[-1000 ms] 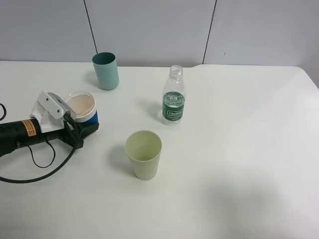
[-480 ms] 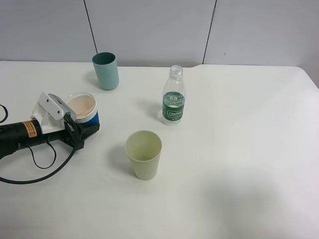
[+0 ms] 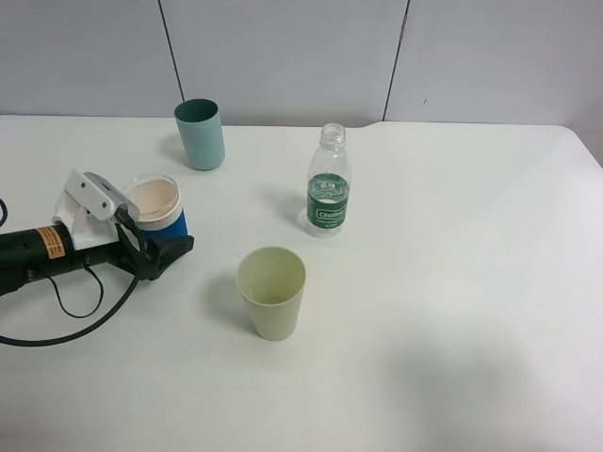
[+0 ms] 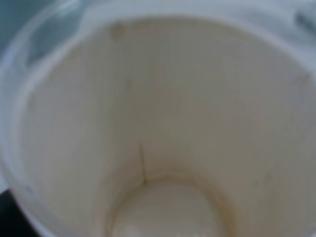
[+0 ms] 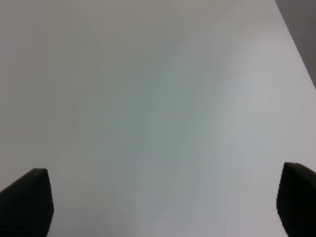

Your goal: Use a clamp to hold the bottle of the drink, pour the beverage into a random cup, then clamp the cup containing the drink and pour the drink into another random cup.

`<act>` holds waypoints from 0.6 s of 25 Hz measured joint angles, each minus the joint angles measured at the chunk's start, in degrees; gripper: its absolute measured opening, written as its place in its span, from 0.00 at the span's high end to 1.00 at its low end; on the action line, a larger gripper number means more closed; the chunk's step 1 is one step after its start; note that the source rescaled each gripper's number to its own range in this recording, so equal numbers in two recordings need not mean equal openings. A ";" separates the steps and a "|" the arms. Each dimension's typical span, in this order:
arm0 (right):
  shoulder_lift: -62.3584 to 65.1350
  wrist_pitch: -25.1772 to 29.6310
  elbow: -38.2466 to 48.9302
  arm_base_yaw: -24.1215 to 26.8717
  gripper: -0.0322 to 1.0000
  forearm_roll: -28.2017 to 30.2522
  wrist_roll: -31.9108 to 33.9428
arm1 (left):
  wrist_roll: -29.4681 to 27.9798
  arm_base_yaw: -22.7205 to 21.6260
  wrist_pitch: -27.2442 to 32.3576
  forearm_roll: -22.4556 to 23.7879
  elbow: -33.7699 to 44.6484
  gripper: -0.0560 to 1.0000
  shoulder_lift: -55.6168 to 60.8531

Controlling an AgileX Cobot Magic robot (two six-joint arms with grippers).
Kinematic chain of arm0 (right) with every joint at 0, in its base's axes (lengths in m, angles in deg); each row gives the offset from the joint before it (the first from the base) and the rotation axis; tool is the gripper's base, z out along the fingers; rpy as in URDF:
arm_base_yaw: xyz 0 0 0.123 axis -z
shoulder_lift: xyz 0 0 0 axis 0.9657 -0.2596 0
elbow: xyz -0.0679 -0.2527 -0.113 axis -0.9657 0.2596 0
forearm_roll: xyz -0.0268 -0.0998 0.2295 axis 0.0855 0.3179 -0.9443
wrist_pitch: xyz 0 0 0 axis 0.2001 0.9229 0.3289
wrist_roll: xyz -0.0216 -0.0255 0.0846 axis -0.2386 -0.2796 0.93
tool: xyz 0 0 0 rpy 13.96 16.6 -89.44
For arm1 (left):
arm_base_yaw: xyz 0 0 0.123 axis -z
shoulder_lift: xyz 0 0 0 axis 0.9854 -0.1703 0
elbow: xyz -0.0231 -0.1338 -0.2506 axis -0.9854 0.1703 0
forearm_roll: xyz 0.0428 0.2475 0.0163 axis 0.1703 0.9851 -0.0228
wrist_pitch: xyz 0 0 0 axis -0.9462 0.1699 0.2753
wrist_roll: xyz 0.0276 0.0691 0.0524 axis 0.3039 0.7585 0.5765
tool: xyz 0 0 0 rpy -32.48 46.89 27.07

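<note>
The left gripper (image 3: 162,247) flanks the blue-sleeved paper cup (image 3: 156,205) upright on the table (image 3: 452,282); its jaws are open and have let go. The pale green cup (image 3: 271,292) and bottle (image 3: 328,193) stand apart nearby, seemingly after the pour. The right gripper (image 5: 163,202) hangs open, empty.

A: Left arm (image 3: 38,252), appearance? Black tubular link, orange label with dark print, white angular camera bracket (image 3: 89,207) on top.

B: Black cable (image 3: 71,325) loops beneath it. Left hand (image 3: 160,247) black; right hand (image 5: 158,202) shows two black finger tips.
</note>
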 joint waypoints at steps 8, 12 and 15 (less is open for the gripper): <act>0.00 0.00 0.00 0.00 0.23 0.00 0.00 | -0.07 0.00 0.00 -6.91 8.40 0.02 17.81; 0.00 0.00 0.00 0.00 0.23 0.00 0.00 | 0.00 0.00 0.13 -12.43 11.83 0.02 29.95; 0.00 0.00 0.00 0.00 0.23 0.00 0.00 | -1.14 0.00 3.92 -14.76 12.47 0.02 39.07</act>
